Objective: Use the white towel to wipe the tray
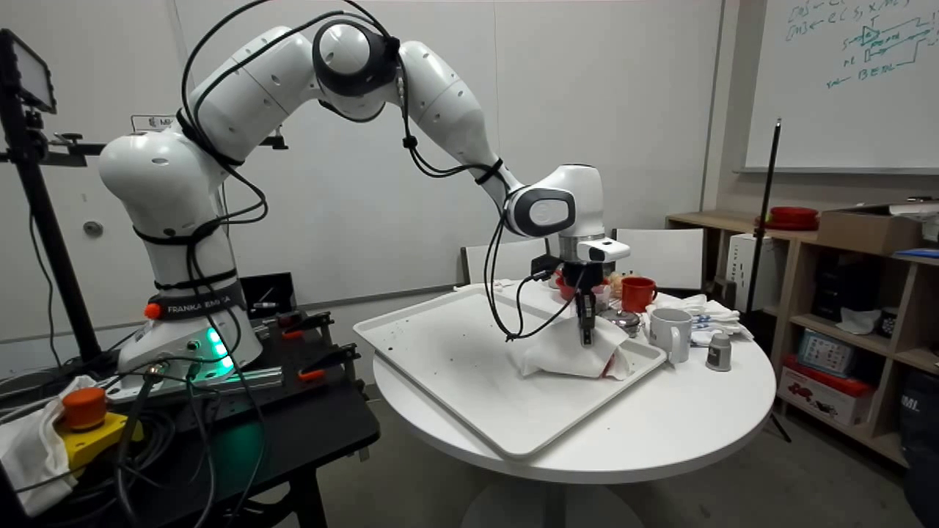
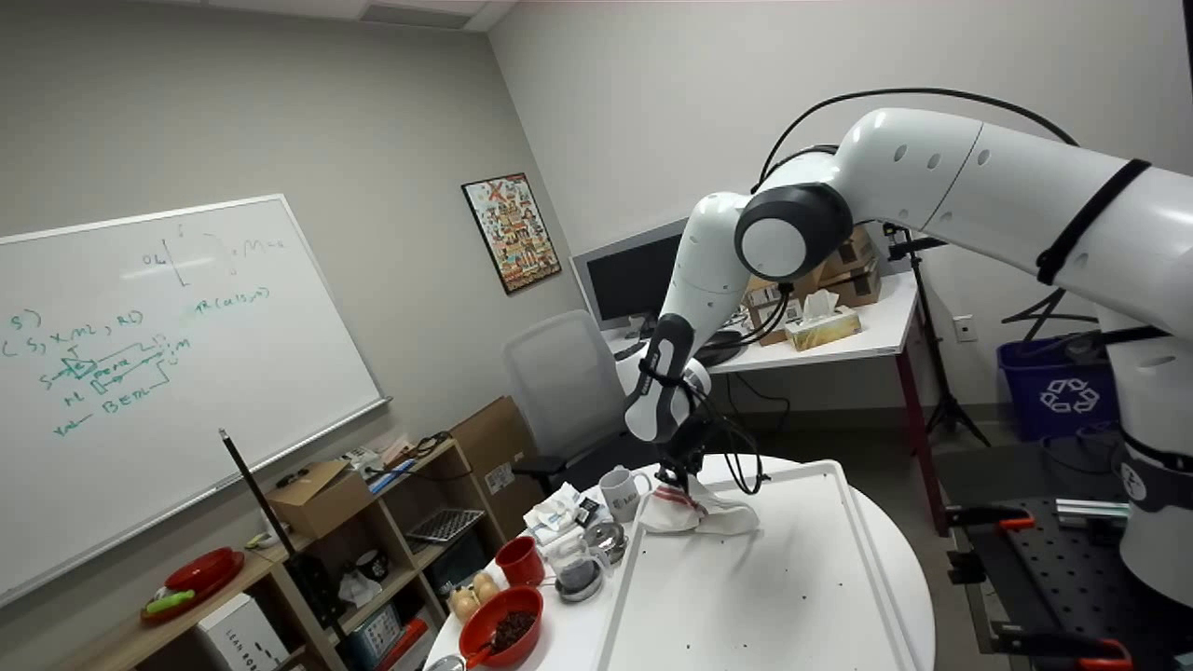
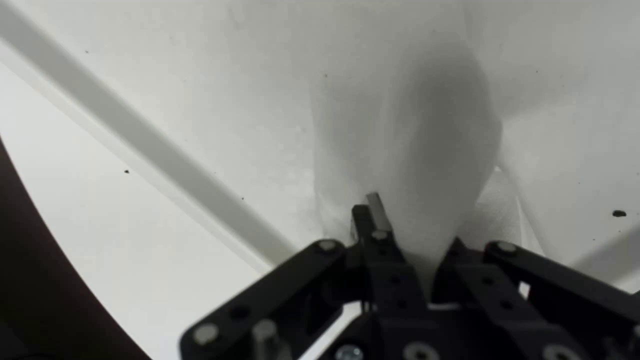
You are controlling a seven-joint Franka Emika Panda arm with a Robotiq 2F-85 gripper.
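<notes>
The robot arm [image 1: 447, 103] climbs from its base [image 1: 172, 348], bends over a high elbow and slopes down across the round table [image 1: 682, 422], its wrist turned so that the last link points downward. Beneath it the large white tray [image 1: 455, 367] spreads across much of the tabletop, one corner jutting past the edge on the base's side, and a broad open stretch of its surface lies on that side too. Room tightens at the opposite end, where a heap of other cloths [image 1: 704, 312] lies beyond the low rim. The white towel [image 1: 565, 356] sits bunched inside the tray near that end (red stripes show on part of it), directly under the gripper [image 1: 587, 336], whose fingers [image 3: 397, 280] are clamped on the cloth, folds spreading to both sides. Just beyond the rim stands a pale grey mug [image 1: 669, 330], and dark specks [image 2: 803, 597] dot the tray.
</notes>
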